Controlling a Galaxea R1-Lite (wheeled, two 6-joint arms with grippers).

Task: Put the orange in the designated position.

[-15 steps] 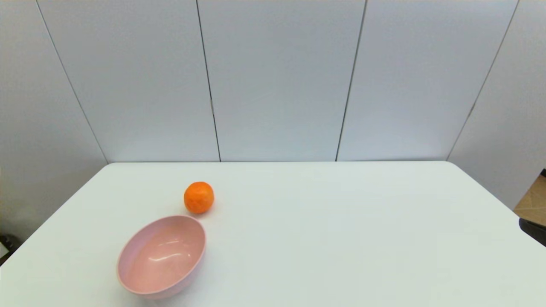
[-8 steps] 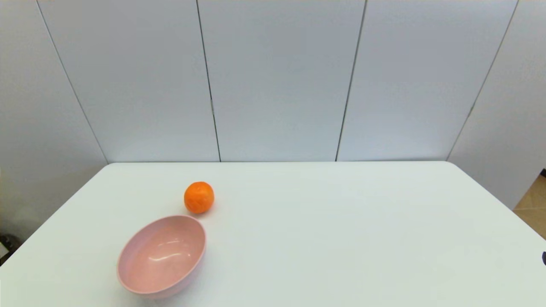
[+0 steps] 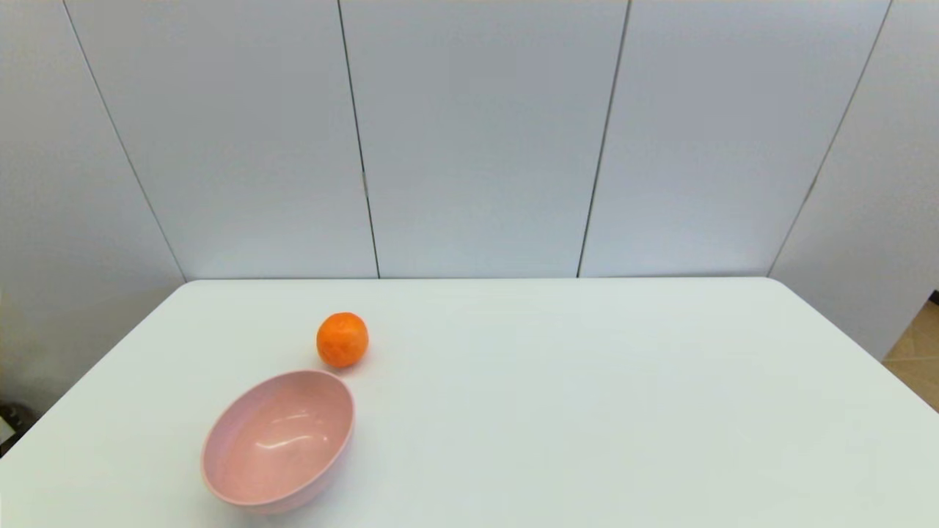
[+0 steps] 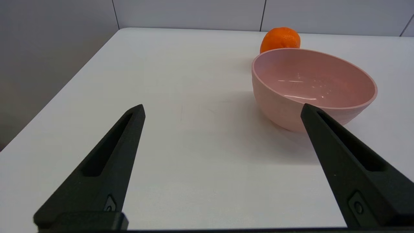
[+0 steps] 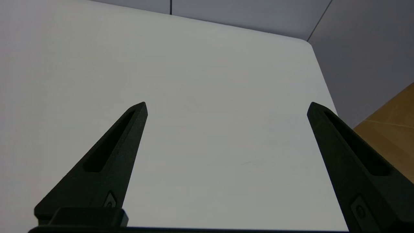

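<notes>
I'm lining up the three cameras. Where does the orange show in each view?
Head view: the orange sits left of centre, just beyond the pink bowl.
Left wrist view: the orange peeks over the bowl's far rim.
Right wrist view: not in it.
Shared landmark: the pink bowl.

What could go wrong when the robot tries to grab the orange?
1. The small round bright-orange fruit sits loose on the white table, so a pincer nudge might roll it away.
2. It lies right behind the pink plastic bowl. The open left pincer, low at the table's near edge, would have to reach past the bowl and might bump it.
The right pincer is open over bare table.
</notes>
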